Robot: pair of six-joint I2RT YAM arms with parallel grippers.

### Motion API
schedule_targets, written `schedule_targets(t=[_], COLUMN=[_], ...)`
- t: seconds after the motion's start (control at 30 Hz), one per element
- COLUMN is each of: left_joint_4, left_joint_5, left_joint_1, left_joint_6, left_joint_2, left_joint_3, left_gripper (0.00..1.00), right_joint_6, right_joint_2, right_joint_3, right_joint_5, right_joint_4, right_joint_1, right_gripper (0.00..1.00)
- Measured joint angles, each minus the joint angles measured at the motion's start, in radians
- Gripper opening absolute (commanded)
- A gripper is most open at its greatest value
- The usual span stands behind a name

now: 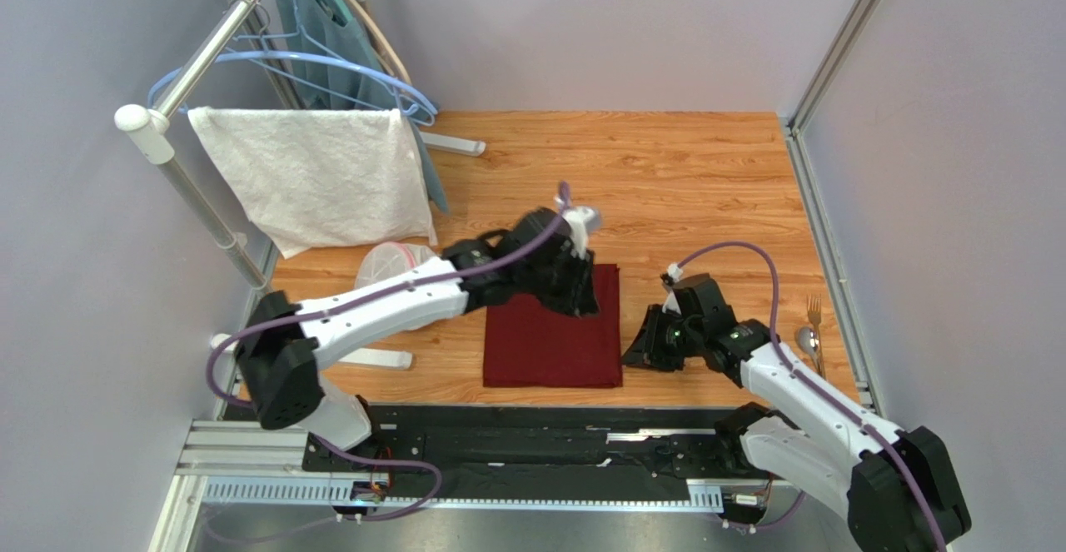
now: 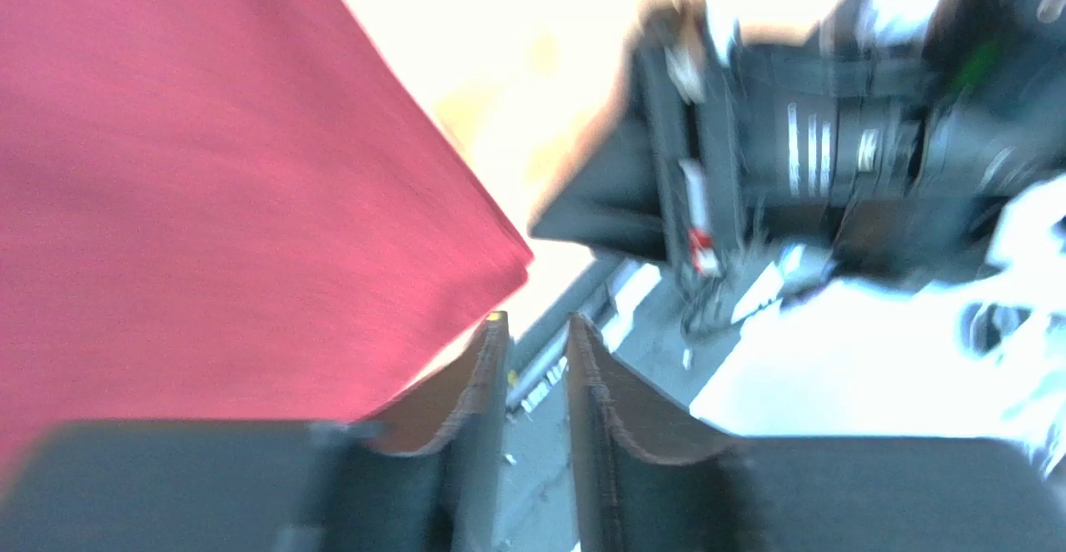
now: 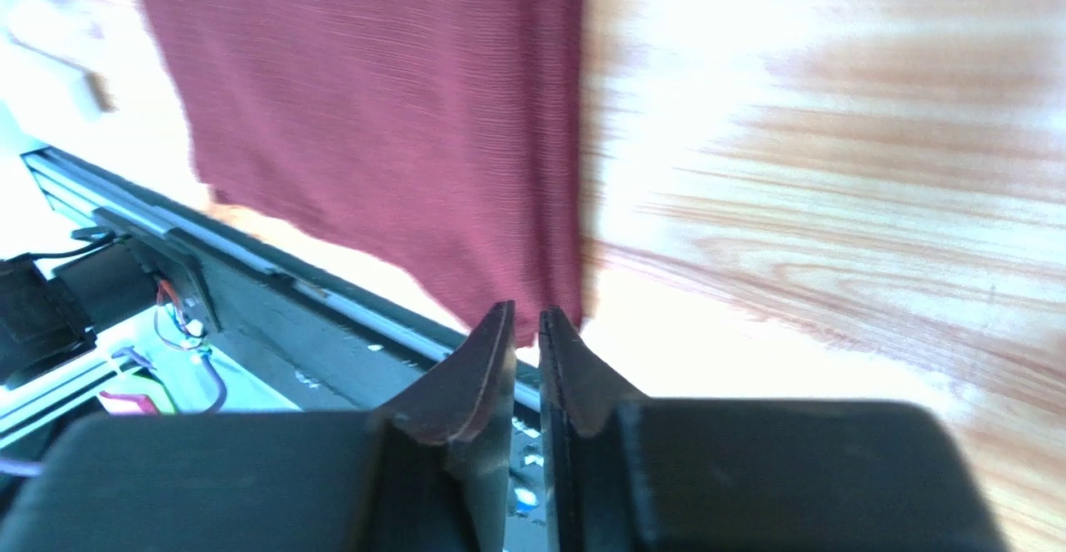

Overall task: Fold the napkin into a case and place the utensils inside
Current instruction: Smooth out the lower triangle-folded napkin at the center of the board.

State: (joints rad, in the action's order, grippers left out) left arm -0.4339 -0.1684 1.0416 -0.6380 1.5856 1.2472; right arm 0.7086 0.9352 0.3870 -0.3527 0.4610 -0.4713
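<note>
The maroon napkin lies flat on the wooden table as a folded rectangle. It also shows in the left wrist view and the right wrist view. My left gripper hovers over the napkin's far right corner; in its own view the jaws are almost together and hold nothing. My right gripper sits just right of the napkin's right edge, jaws nearly touching and empty. The fork and spoon lie at the table's right edge.
A white towel hangs on a rack at the back left, with blue hangers behind it. A clear plastic object lies left of the napkin under the left arm. A black rail runs along the near table edge.
</note>
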Motion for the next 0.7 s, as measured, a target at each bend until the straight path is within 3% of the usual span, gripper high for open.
schedule_targets(t=[0.13, 0.27, 0.47, 0.7], left_joint_4=[0.036, 0.052, 0.050, 0.081], left_joint_5=[-0.008, -0.008, -0.017, -0.047], left_joint_1=[-0.186, -0.308, -0.335, -0.357], left_joint_6=[0.014, 0.016, 0.016, 0.014], left_joint_2=[-0.139, -0.129, -0.083, -0.050], left_joint_3=[-0.064, -0.137, -0.175, -0.175], left_gripper=[0.20, 0.19, 0.22, 0.30], right_joint_6=[-0.023, -0.023, -0.029, -0.012], right_joint_2=[-0.002, 0.076, 0.186, 0.178], right_joint_3=[0.090, 0.126, 0.098, 0.022], right_joint_5=[0.005, -0.046, -0.065, 0.019], right_joint_4=[0.043, 0.000, -0.030, -0.017], right_joint_1=[-0.044, -0.110, -0.108, -0.057], right_gripper=[0.20, 0.14, 0.00, 0.00])
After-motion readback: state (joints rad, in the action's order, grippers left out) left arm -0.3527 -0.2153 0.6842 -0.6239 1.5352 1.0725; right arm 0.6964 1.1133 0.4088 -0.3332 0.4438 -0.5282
